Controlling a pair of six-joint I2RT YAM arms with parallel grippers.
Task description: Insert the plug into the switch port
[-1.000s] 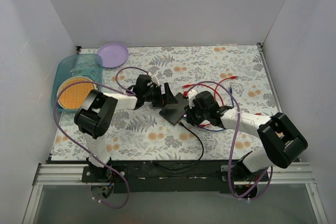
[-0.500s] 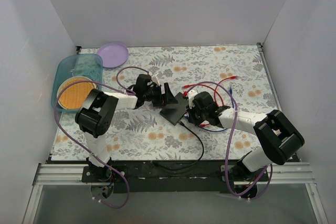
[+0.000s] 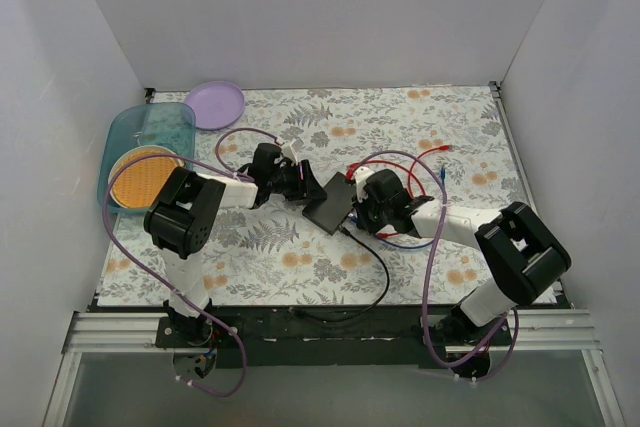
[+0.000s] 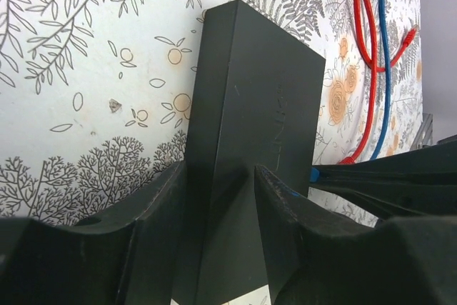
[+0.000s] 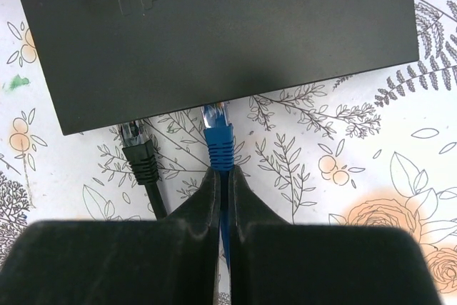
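The right gripper (image 5: 222, 176) pinches the blue cord (image 5: 223, 219) just below the blue plug (image 5: 216, 137), mid-frame in the right wrist view. The plug's long axis points straight up at the switch (image 5: 214, 33), which fills the upper frame. Its tip seems to reach the port edge, though shadow hides it. The left gripper (image 4: 214, 198) is closing around the switch's opposite end.

Plain white panel walls (image 3: 320, 17) close off the left, far and right edges of the evenly lit floral-patterned tabletop (image 3: 400, 122).
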